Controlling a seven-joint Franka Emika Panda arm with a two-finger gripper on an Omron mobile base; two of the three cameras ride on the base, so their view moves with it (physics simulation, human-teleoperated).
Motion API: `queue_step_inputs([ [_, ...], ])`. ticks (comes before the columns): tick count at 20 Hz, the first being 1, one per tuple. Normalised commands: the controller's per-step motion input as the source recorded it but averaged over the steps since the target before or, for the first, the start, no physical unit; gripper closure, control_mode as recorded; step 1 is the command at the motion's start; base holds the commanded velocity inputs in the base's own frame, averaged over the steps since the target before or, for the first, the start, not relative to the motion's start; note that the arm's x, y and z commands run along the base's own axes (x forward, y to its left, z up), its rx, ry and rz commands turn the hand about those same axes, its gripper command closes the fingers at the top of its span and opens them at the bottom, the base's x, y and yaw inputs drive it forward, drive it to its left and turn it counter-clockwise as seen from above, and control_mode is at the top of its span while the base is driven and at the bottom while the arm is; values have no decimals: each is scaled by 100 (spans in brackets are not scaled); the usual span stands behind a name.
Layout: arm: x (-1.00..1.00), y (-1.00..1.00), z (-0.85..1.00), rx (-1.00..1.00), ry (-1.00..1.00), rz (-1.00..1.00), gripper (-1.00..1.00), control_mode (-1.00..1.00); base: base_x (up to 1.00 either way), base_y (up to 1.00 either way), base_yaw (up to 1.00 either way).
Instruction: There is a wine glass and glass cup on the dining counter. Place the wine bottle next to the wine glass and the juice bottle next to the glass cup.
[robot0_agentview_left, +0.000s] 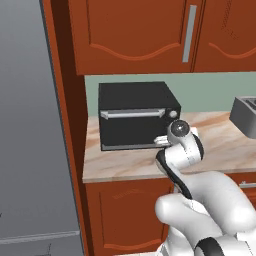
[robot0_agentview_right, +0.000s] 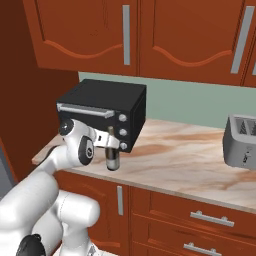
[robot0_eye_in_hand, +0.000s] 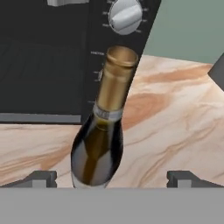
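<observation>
Big grey fridge (robot0_agentview_left: 30, 130) takes the whole left side of the left base view, its edge running down past a red-brown panel, so that side is walled off. Wall cabinets (robot0_agentview_right: 130, 35) hang across the top of the right base view, closing the room overhead. Below them the marble surface (robot0_agentview_right: 190, 160) stretches from lower left to the right edge, with a wide bare run through the middle of the frame. Its front edge cuts diagonally across the lower half, drawers (robot0_agentview_right: 200, 220) beneath it.

Black toaster oven (robot0_agentview_right: 102, 112) sits at the left of centre in that view, back against the green wall, its knobs facing the open marble. A grey toaster (robot0_agentview_right: 240, 141) stands at the far right, well apart from the oven.

The arm (robot0_agentview_left: 185, 150) reaches up from the lower right of the left base view toward the oven's front corner.

Now the bottle (robot0_eye_in_hand: 101, 140): dark glass, brownish top, upright on the surface just in front of the oven's right front corner, near the front edge. In the hand view it rises through the middle of the frame, leaning right in the picture.

The tool (robot0_eye_in_hand: 111, 178) is spread wide, one tip at the lower left, one at the lower right, the bottle between them with a clear gap on each side; nothing is held.
</observation>
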Motion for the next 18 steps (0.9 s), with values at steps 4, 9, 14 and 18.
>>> queue_step_inputs([
  [4, 31, -1, -1, 0, -1, 7, -100, -100, 0, 0, 0],
  [9, 25, 1, -12, 0, 0, 4, -100, -100, 0, 0, 0],
  [14, 18, 0, -16, 0, 0, 5, -100, -100, 0, 0, 0],
  [18, 15, 0, -13, 0, 0, 4, -100, -100, 0, 0, 0],
])
